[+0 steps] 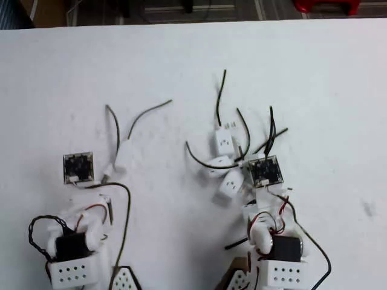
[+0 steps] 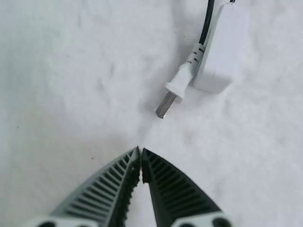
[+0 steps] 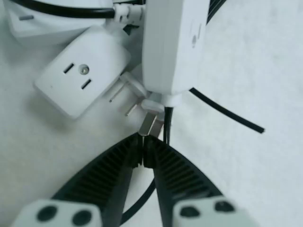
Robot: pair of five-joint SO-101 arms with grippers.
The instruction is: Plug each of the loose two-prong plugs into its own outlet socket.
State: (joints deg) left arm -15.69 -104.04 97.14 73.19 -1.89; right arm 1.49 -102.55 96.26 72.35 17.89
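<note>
Just ahead of L jaws: plug [image 2: 179,86]; R jaws maybe touch prongs [image 3: 152,124]

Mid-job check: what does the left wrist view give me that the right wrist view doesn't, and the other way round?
Left wrist view: a loose plug lying flat, prongs toward the left gripper, its black cord running beside a white block. Right wrist view: an outlet socket face up, a second plug with bare prongs beside it, and a long white block, crowded just beyond the right gripper. Both: the white table, and a gripper shut on nothing.
</note>
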